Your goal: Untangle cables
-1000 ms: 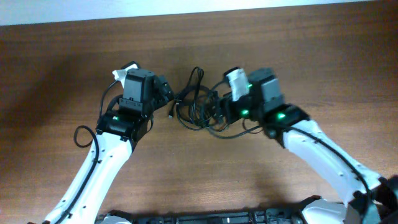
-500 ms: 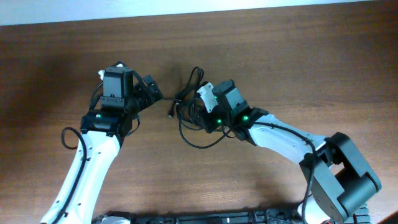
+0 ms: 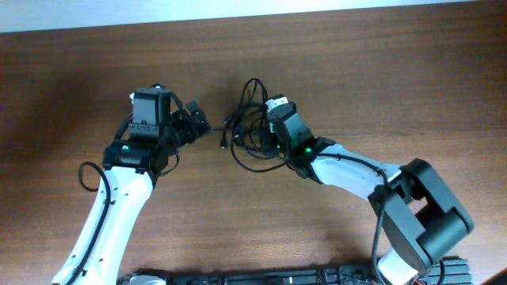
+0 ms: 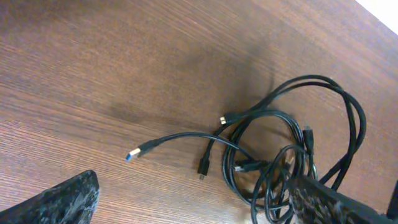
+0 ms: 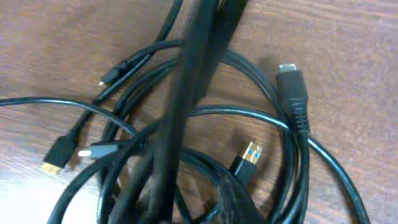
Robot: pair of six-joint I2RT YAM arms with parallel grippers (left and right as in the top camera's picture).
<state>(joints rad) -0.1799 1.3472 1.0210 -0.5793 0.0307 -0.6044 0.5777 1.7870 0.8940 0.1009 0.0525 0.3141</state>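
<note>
The cables [image 3: 252, 136] lie as a knotted black coil on the brown table [image 3: 356, 71], between my two arms. My right gripper [image 3: 264, 136] is buried in the coil's right side. In the right wrist view its jaws [image 5: 193, 205] are shut on a bunch of strands that run up the frame, blurred. Loops and plug ends [image 5: 292, 93] lie beneath. My left gripper [image 3: 195, 121] stands open just left of the coil, holding nothing. In the left wrist view the coil lies at the right one of its wide-apart fingers [image 4: 56, 202], and a loose USB plug [image 4: 134, 154] points toward them.
The table's far edge [image 3: 253, 17] meets a white wall behind the coil. My own arm wire loops out at the left [image 3: 85, 176]. The right arm's base [image 3: 424, 218] stands at the front right.
My right gripper has swung left into the coil and closed on its strands, shifting the tangle slightly. My left arm drew back a little to the left and stays open.
</note>
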